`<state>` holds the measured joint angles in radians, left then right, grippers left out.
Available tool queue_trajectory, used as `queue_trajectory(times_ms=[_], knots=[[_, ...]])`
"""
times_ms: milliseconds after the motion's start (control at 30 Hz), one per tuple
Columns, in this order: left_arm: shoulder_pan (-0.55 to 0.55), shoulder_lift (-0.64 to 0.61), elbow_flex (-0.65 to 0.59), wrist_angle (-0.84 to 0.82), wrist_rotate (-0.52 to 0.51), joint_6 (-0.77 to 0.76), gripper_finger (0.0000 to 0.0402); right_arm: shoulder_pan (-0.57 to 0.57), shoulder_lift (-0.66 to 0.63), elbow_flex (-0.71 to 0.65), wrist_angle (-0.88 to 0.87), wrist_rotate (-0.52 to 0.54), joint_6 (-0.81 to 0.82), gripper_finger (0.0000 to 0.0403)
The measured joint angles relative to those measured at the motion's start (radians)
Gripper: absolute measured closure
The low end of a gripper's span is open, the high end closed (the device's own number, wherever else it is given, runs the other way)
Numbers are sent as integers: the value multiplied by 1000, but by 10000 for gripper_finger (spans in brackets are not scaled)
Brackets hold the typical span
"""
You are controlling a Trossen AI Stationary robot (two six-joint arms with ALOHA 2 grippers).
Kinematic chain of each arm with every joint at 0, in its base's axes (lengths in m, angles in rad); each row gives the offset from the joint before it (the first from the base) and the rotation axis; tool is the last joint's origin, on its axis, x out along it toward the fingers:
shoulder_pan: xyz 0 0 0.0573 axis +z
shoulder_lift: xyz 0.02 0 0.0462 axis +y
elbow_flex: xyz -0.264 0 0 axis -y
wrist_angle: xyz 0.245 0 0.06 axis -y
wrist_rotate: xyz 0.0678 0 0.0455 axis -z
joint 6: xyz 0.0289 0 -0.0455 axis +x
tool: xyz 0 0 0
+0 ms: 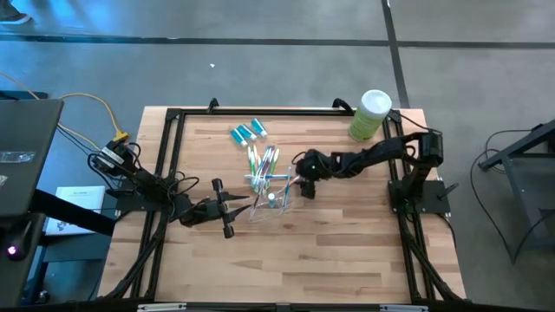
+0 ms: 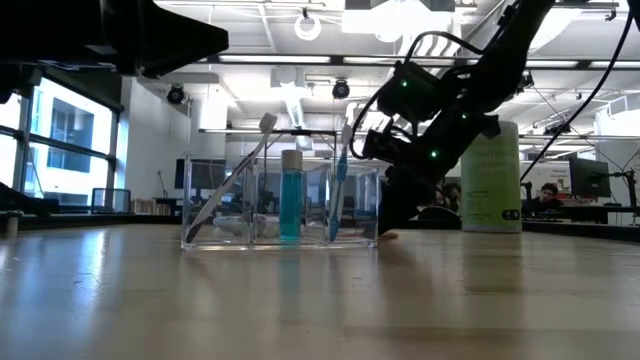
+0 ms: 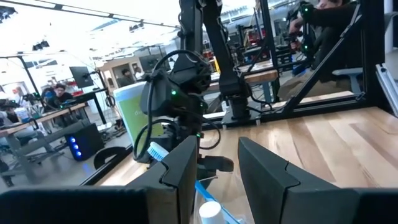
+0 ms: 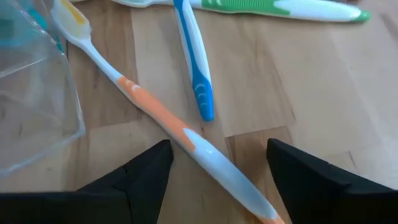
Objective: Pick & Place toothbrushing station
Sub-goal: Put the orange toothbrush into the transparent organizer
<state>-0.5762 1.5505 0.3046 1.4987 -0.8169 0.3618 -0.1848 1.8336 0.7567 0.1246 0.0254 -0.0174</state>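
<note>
Right wrist view: jaws straddle orange toothbrush (image 4: 155, 112).

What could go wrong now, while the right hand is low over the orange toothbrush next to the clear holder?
1. The open right hand straddles the orange toothbrush, whose handle lies near the blue toothbrush; the hand may nudge the blue one.
2. The clear holder lies close, so a finger might nudge it.
3. The left hand hangs near that holder; misalignment could tip it.
</note>
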Motion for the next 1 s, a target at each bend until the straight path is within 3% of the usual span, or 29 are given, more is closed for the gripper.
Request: queue_trajectory(times_ms=[267, 567, 867, 1000], knots=[[-9, 0, 0, -2, 0, -1, 288, -23, 0, 0, -16, -62, -13, 228], [-9, 0, 0, -3, 0, -3, 288, -22, -3, 1, -54, -60, -35, 382], [-9, 0, 0, -3, 0, -3, 288, -2, -16, 2, -76, -40, 25, 386], [-9, 0, 0, -3, 0, -3, 288, 44, -67, -2, -153, 27, 57, 388]])
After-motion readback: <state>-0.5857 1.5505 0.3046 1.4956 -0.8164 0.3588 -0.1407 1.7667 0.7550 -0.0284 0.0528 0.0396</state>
